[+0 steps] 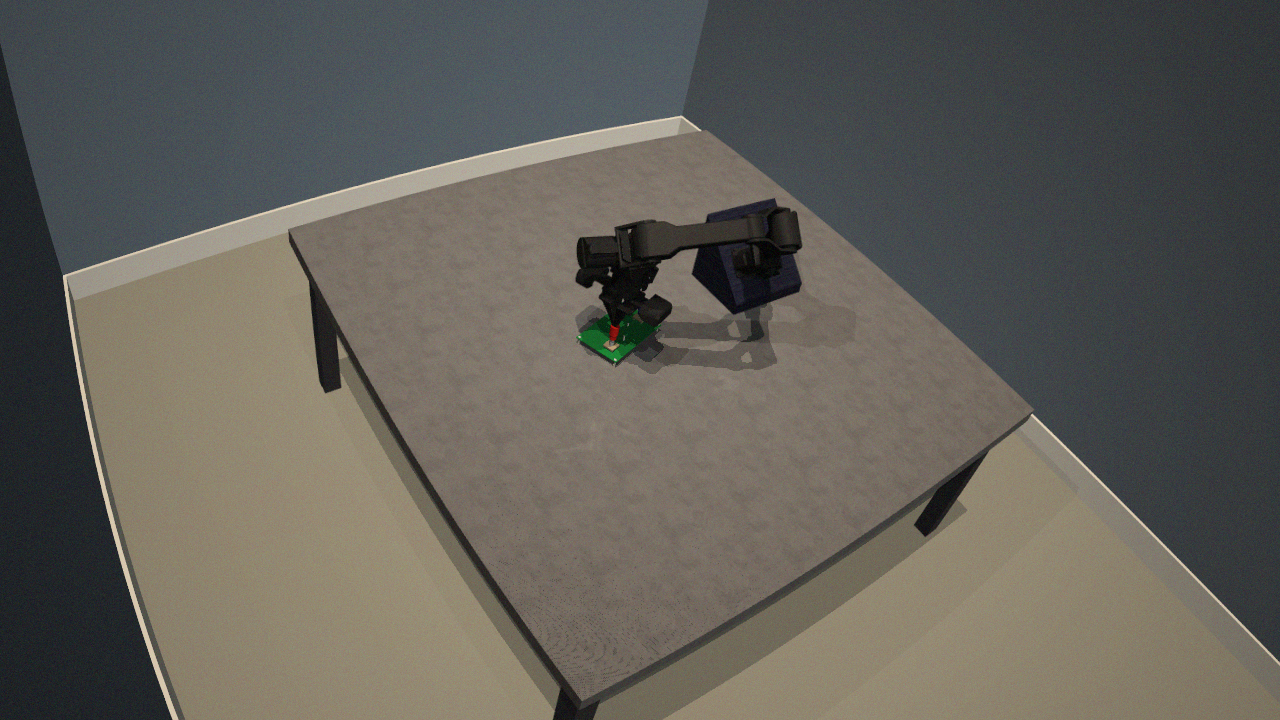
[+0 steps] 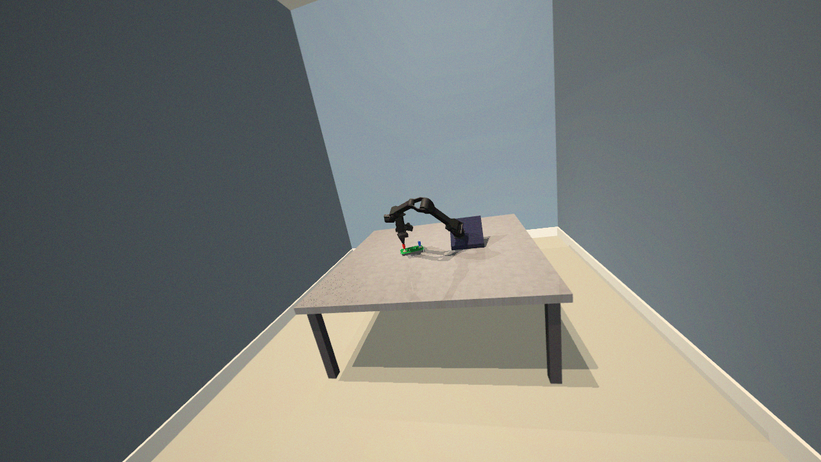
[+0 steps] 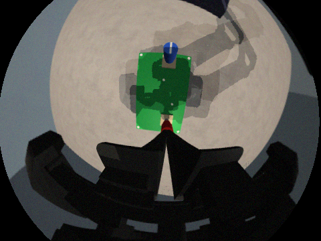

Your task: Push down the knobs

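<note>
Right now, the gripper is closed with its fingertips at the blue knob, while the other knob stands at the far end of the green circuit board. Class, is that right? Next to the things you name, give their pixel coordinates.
Not quite: the closed gripper (image 1: 614,322) (image 2: 403,243) (image 3: 166,132) has its fingertips at the red knob (image 1: 614,334) (image 2: 403,247) (image 3: 166,127), not the blue one (image 2: 419,243) (image 3: 170,51), as the wrist view shows. The rest stands: the other knob is at the far end of the green circuit board (image 1: 595,340) (image 2: 412,251) (image 3: 147,117).
</note>
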Tool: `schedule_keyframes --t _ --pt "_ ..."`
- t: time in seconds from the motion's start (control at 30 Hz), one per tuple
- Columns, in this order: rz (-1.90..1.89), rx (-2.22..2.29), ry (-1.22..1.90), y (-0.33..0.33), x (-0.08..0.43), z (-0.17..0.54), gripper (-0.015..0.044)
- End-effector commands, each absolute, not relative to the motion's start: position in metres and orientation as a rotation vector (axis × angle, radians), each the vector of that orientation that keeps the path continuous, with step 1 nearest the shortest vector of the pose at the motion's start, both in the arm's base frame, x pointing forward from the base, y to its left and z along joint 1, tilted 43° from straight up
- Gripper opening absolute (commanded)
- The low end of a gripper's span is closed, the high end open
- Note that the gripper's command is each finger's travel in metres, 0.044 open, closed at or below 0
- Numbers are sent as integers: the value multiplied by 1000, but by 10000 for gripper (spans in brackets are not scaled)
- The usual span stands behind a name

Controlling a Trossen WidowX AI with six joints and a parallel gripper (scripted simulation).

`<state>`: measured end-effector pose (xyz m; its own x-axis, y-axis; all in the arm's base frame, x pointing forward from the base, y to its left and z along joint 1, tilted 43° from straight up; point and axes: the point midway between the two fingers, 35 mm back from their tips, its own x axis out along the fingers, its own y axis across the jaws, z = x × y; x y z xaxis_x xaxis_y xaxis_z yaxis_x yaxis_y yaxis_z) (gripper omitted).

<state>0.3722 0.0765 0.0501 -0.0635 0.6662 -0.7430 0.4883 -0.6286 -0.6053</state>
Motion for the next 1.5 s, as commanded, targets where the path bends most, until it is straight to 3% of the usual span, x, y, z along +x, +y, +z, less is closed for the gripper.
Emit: schedule_keyframes --t 0.0,1.47 --pt "1785 -2023 -1312 90 373 41 0" --pt "1785 -2023 -1313 96 372 35 0"
